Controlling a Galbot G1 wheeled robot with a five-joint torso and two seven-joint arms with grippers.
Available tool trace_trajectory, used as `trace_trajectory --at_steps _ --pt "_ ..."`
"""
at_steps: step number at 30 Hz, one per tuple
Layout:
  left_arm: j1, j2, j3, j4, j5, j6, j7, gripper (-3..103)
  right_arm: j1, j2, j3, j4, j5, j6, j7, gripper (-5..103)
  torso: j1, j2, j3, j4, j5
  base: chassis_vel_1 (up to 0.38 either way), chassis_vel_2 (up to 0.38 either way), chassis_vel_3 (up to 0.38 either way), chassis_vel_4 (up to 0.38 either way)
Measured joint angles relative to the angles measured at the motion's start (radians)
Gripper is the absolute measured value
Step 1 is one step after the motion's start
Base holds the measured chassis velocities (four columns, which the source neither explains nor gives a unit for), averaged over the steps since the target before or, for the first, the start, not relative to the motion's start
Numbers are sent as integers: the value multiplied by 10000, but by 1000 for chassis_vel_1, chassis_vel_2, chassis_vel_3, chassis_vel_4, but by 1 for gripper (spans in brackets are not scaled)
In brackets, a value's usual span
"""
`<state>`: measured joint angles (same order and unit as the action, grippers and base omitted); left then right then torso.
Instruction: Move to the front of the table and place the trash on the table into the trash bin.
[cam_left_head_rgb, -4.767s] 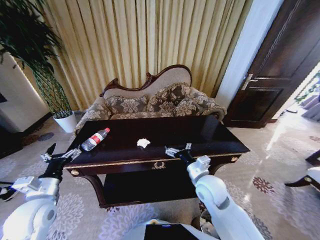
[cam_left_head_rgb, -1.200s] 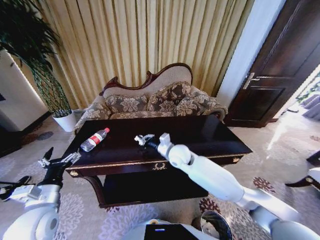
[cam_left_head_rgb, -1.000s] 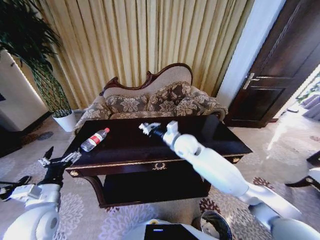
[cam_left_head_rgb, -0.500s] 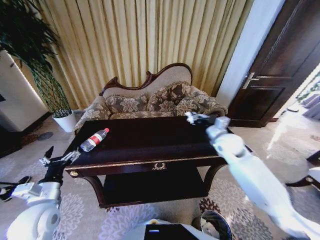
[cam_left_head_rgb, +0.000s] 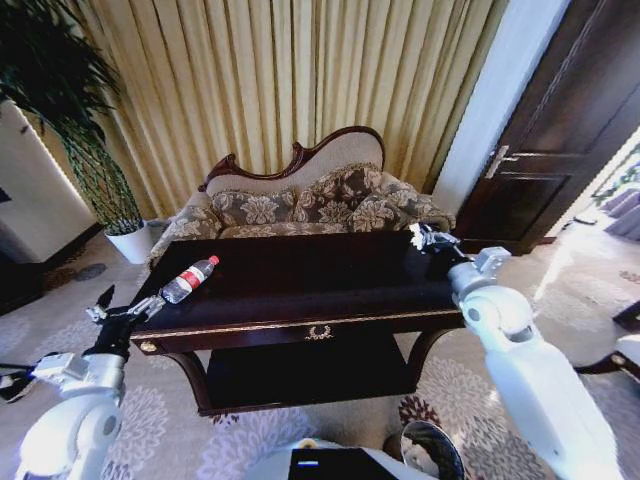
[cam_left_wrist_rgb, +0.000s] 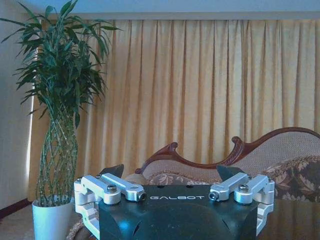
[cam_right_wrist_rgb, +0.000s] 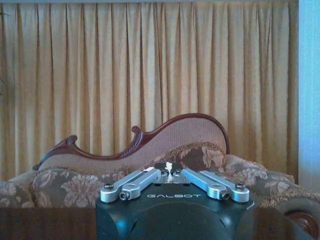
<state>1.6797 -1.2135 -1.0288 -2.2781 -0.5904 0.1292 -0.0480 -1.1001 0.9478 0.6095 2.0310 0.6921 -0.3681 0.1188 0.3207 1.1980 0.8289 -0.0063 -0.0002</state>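
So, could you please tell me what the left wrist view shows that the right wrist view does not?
Left wrist view: a tall plant in a white pot, and the left claw open with nothing in it.
Right wrist view: the right claw shut on a bit of white paper, and a pale wall beside the drapes.
Both: the golden curtain, the carved sofa and the dark table.

Bottle (cam_left_head_rgb: 190, 279) lies on the table (cam_left_head_rgb: 300, 285), near its left end. Sofa (cam_left_head_rgb: 310, 205) behind the table, plant (cam_left_head_rgb: 70, 110) left of it, bin (cam_left_head_rgb: 425, 455) at its front right.
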Motion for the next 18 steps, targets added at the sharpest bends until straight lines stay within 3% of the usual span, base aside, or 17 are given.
trace_trajectory --at_steps 9,18 --pt "-61 99 0 -8 -65 0 12 100 -357 295 -248 -31 -375 37 0 1 1 -1 1 -2 3 128 -130 -126 141" --pt "-35 72 9 -17 -46 5 23 100 -386 418 -410 -84 -519 138 0 1 -3 1 0 -2 2 277 -292 -262 264"
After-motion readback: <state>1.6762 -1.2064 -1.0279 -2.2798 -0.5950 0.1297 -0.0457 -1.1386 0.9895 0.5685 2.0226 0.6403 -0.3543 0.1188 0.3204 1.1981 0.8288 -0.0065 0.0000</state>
